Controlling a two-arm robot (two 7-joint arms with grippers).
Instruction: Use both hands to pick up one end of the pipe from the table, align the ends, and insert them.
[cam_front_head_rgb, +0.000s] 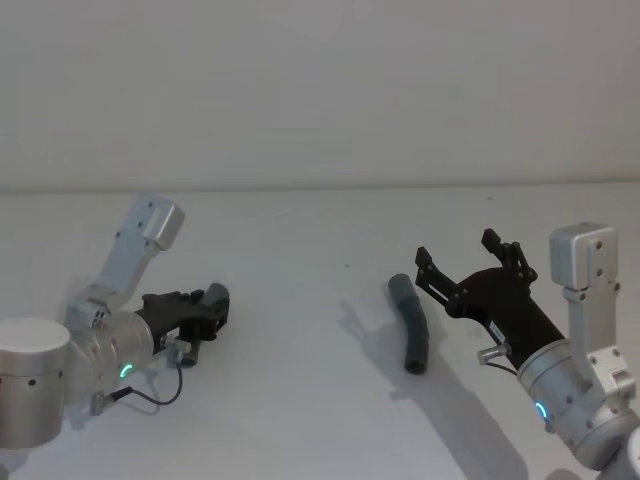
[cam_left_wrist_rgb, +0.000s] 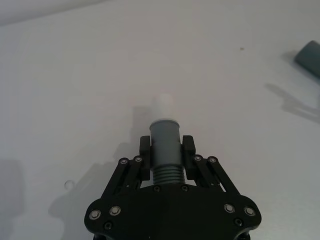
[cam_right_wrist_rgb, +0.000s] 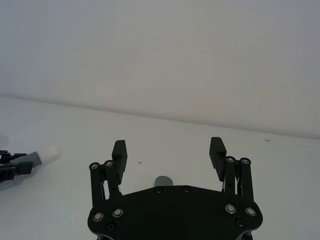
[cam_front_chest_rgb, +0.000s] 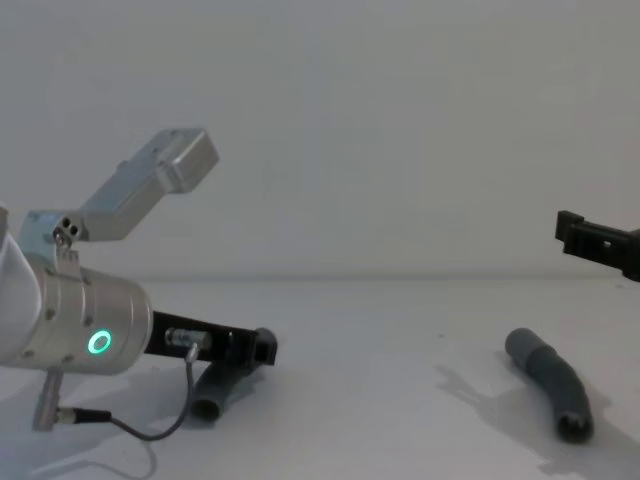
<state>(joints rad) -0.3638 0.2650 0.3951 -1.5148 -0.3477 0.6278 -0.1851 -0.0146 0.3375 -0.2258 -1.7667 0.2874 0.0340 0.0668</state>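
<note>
Two pipe pieces, two grippers, one white surface (cam_front_head_rgb: 300, 410). Item one: ribbed piece (cam_left_wrist_rgb: 165, 137), pinched just behind its collar between the fingers (cam_left_wrist_rgb: 145, 145) of the left gripper (cam_front_head_rgb: 212, 308). It sits low at the left of the surface, with the white tip (cam_left_wrist_rgb: 162, 104) pointing away from the wrist toward the centre. In the chest view its trailing bend slopes down to the surface; contact cannot be told. Item two: plain grey piece (cam_front_head_rgb: 411, 322), lying loose right of centre, well apart from item one. Right gripper (cam_front_head_rgb: 458, 252): fingers spread wide, holding nothing, poised above and just beside the plain piece. Hazards, as judged: closing on a curved tube that lies free may roll or skid it away, or seize it skewed so that its mouth points off-axis. A grip too near the mouth would block the tip's entry. The bends in both pieces make the axes hard to match, so the tip may butt the rim and jam. Push force could slide the ribbed piece back through the left fingers.
</note>
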